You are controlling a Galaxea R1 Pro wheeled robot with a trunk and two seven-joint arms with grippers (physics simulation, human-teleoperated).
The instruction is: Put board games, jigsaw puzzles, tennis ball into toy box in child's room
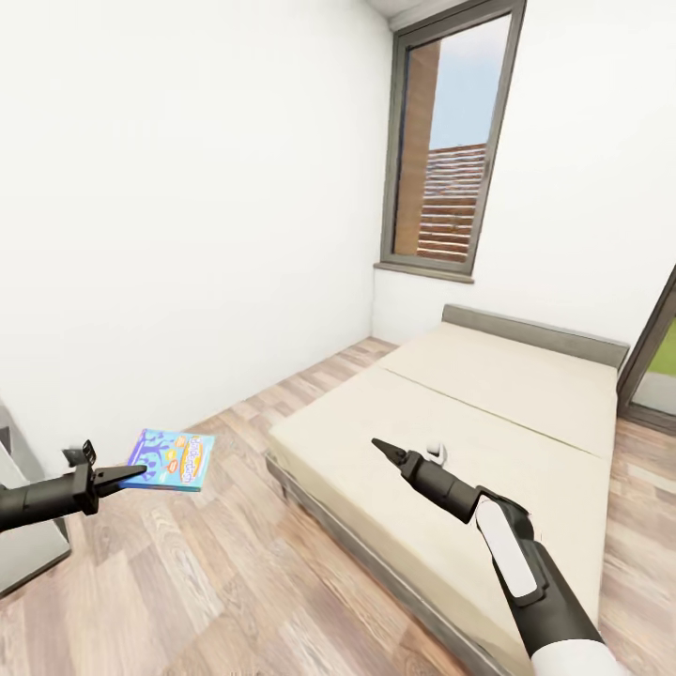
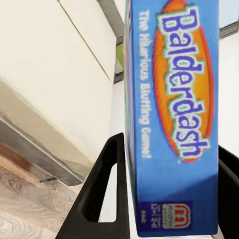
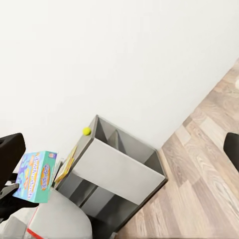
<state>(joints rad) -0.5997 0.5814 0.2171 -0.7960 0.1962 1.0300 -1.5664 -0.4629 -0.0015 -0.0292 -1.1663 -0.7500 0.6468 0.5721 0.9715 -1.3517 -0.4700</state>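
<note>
So the left gripper (image 1: 131, 472) has the blue board game (image 1: 173, 459) pinched by one edge, holding it roughly flat out over the wood-plank floor (image 1: 235, 573) beside the bed (image 1: 488, 413); in the left wrist view you can see the box (image 2: 174, 114) wedged between the two dark fingers (image 2: 102, 194), and the lettering reads "Balderdash" in an orange oval, so it's clamped firmly on that box; the right gripper (image 1: 383, 448) hangs over the near part of the cream mattress with nothing in it, and its fingers come to a narrow point in the head view, so it looks closed or nearly so, though honestly the angle is poor and I can't tell for sure; just past its tip there's a small white thing (image 1: 435, 454) lying on the bed, too small to make out; the mattress is in two panels with a seam between them, grey headboard at the far end under a tall window (image 1: 451, 141); from the right wrist view you get the grey desk unit (image 3: 114, 174) against the white wall, with the tennis ball (image 3: 86, 131) sitting on its tabletop near the wall and a flat yellowish thing (image 3: 67, 164) lying close to it; the held board game (image 3: 35, 177) shows there too, close beside the desk.
</note>
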